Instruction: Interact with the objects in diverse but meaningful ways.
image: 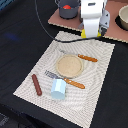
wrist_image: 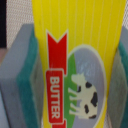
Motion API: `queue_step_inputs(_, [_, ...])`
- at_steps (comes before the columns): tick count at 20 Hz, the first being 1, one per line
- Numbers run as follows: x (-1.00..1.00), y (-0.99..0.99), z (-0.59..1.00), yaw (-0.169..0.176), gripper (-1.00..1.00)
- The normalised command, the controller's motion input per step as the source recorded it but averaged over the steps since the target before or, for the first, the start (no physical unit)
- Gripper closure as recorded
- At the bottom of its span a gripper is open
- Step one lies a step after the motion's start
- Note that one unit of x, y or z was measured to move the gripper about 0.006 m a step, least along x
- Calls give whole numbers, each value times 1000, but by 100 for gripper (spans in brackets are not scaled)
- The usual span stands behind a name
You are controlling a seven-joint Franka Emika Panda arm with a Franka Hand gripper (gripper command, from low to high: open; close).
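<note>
The gripper (image: 90, 33) is seen at about the 1 o'clock area of the exterior view, hanging over the far edge of the pale woven mat (image: 35, 77), with a sliver of yellow showing between its fingers. In the wrist view the jaws are clamped on the yellow butter packet (wrist_image: 80, 55): a grey finger with a green pad (wrist_image: 31, 85) presses on one side, and the other pad (wrist_image: 118, 75) on the opposite side. The packet's face carries a red label reading "BUTTER", a red ribbon and a black-and-white cow.

On the mat, a round tan plate (image: 68, 64) lies near the centre. An orange-handled knife (image: 82, 57) lies just beyond it at its 1 o'clock, and an orange-handled fork (image: 67, 80) lies at its 6 o'clock. The light blue cup (image: 58, 88) stands upright just beside the fork, at 7 o'clock from the plate. The brown sausage (image: 36, 84) lies near the mat's edge, at 9 o'clock from the cup and apart from it.

On the brown board (image: 112, 27) behind the mat, the grey pot (image: 68, 8) stands at 12 o'clock with the red tomato (image: 67, 7) inside it. A beige bowl (image: 123, 18) is seen at the 2 o'clock edge.
</note>
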Motion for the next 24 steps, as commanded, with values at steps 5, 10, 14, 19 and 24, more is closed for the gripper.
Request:
queue_step_inputs(5, [323,215,-145,-9,100])
queue_step_inputs(10, [56,209,-186,0,100])
queue_step_inputs(14, [10,204,-155,0,-100])
queue_step_inputs(19, [165,271,121,0,-100])
queue_step_inputs(24, [285,352,739,-21,-100])
